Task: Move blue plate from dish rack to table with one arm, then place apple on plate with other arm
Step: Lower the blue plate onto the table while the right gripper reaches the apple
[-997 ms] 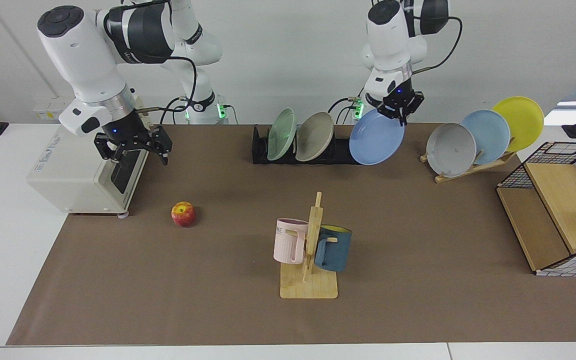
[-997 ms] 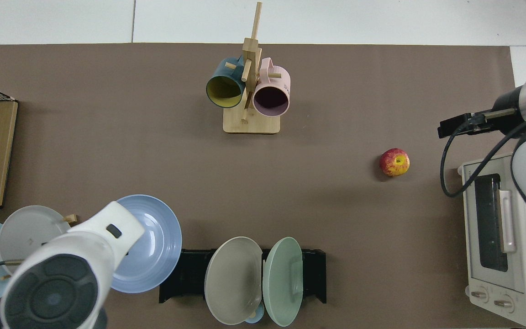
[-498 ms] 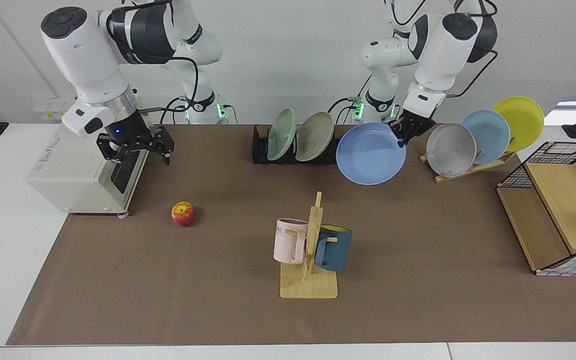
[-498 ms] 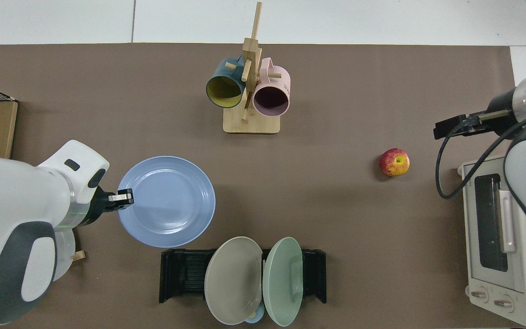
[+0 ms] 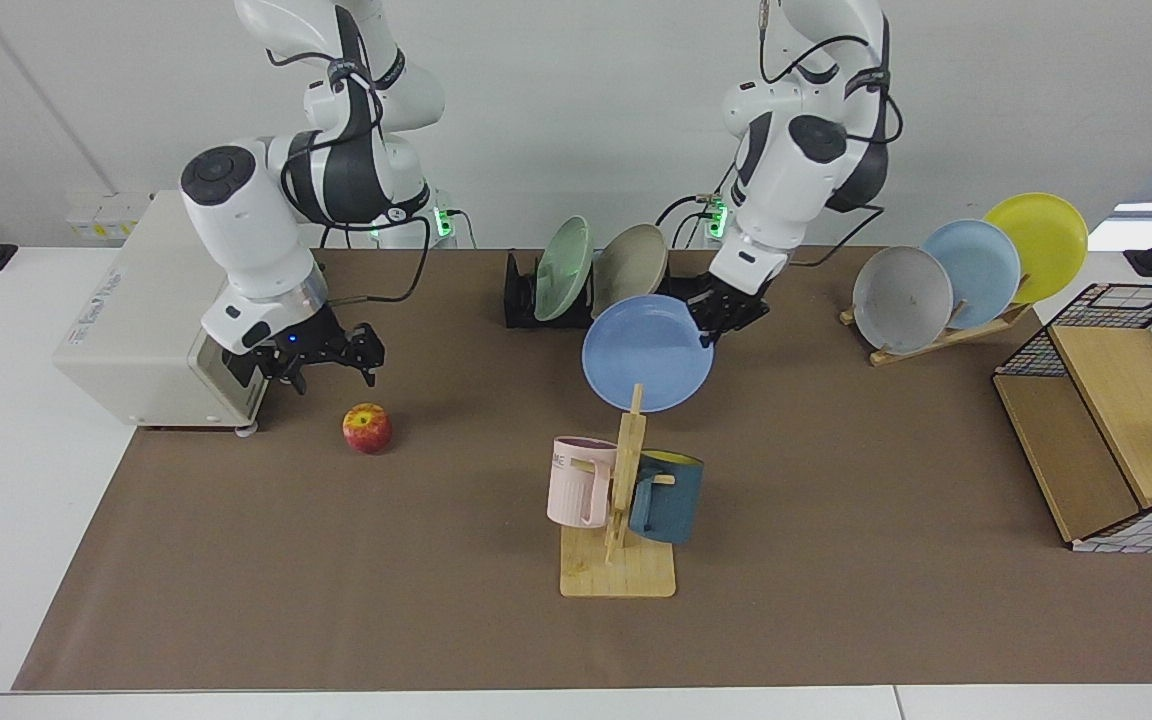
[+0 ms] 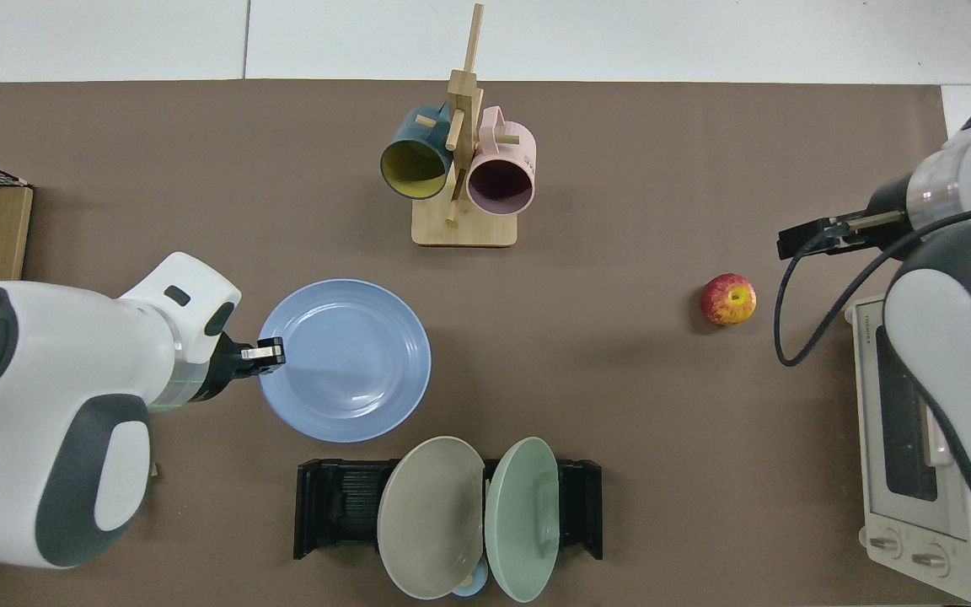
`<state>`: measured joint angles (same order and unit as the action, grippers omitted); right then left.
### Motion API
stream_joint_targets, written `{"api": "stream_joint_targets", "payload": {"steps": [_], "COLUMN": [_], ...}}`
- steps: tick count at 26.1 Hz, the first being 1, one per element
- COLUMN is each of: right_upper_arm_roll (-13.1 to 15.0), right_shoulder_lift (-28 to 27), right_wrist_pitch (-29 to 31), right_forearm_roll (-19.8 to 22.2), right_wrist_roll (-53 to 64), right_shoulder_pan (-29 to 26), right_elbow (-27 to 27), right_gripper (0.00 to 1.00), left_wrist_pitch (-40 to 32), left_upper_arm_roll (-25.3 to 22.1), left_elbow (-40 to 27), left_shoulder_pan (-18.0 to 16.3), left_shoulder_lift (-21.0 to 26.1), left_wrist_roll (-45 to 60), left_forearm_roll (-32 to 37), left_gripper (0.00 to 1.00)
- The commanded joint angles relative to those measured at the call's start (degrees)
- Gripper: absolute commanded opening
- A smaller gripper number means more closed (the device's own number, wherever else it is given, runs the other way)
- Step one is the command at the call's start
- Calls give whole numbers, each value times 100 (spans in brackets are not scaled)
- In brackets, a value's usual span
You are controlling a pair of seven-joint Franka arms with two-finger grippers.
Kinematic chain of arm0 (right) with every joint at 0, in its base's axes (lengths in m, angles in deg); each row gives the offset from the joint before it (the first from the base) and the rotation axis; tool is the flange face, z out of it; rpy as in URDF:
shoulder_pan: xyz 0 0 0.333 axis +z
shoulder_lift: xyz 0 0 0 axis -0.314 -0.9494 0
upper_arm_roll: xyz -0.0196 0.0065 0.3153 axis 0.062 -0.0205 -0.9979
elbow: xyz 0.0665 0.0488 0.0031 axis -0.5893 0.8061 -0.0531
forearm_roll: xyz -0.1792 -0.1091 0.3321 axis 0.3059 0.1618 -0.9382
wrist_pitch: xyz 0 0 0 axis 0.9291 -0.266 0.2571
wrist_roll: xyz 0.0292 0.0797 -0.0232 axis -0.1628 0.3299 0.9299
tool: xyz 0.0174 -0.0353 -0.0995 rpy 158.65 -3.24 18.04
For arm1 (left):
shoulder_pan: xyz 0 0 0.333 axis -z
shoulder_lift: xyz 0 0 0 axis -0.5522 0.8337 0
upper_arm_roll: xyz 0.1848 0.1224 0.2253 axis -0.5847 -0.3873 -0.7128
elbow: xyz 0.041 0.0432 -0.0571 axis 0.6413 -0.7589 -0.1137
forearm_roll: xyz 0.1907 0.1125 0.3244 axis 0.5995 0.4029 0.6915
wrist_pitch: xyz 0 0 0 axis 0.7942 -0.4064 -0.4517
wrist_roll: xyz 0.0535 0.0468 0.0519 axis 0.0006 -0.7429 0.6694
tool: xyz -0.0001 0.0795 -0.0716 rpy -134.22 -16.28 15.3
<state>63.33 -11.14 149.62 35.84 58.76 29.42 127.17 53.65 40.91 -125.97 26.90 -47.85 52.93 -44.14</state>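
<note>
My left gripper (image 5: 718, 318) is shut on the rim of the blue plate (image 5: 648, 352), holding it nearly level above the brown mat of the table (image 5: 836, 480), just in front of the dish rack (image 5: 521, 292). From above, the blue plate (image 6: 351, 362) hangs between the dish rack (image 6: 338, 506) and the mug tree, with the left gripper (image 6: 265, 354) at its edge. The apple (image 5: 367, 428) lies on the mat. My right gripper (image 5: 331, 368) hovers open a little above and behind it; in the top view the right gripper (image 6: 814, 239) is beside the apple (image 6: 728, 299).
A green plate (image 5: 564, 268) and a beige plate (image 5: 628, 272) stand in the rack. A toaster oven (image 5: 136, 320) sits behind the right gripper. The mug tree (image 5: 618, 500) holds a pink and a dark blue mug. A wooden stand (image 5: 881, 357) with three plates and a wire-sided box (image 5: 1116, 420) are nearby.
The left gripper has carried the blue plate away from the rack's end toward the table's middle and tipped it level. The right arm has come down toward the apple.
</note>
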Motion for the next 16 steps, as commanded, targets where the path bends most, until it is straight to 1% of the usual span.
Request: {"api": "stream_joint_targets", "payload": {"steps": [1,3,6,9,12,13,14,15,16], "right_upper_arm_roll": [-10,-18,-18,-18,-10,-10,-10,-10,-10], "right_shoulder_lift": [-164,-287,-455,-674,-885,-929,-965,-1000,-1044], "right_wrist_pitch": [582,662,785,890,1171,1259,1338,1382,1392], "right_forearm_roll": [5,5,5,5,5,5,5,5,5], "right_wrist_roll": [-222,-222,-222,-213,-143,-117,-108,-108,-108], "right_shoulder_pan": [136,145,145,145,145,136,101,92,92], "right_elbow": [398,407,424,433,503,538,573,591,609], "right_gripper": [100,100,100,100,100,100,100,100,100], "left_wrist_pitch": [975,1027,1176,1212,1212,1212,1203,1203,1203], "left_upper_arm_roll": [235,235,244,235,235,244,253,253,253], "left_elbow": [-386,-386,-386,-377,-369,-377,-377,-369,-369], "left_shoulder_pan": [117,117,125,108,116,134,134,143,143], "left_shoulder_lift": [420,446,639,709,771,762,762,771,771], "left_wrist_roll": [295,277,260,260,259,260,294,286,286], "left_forearm_roll": [52,52,78,245,307,307,307,307,307], "left_gripper": [0,0,0,0,0,6,31,51,52]}}
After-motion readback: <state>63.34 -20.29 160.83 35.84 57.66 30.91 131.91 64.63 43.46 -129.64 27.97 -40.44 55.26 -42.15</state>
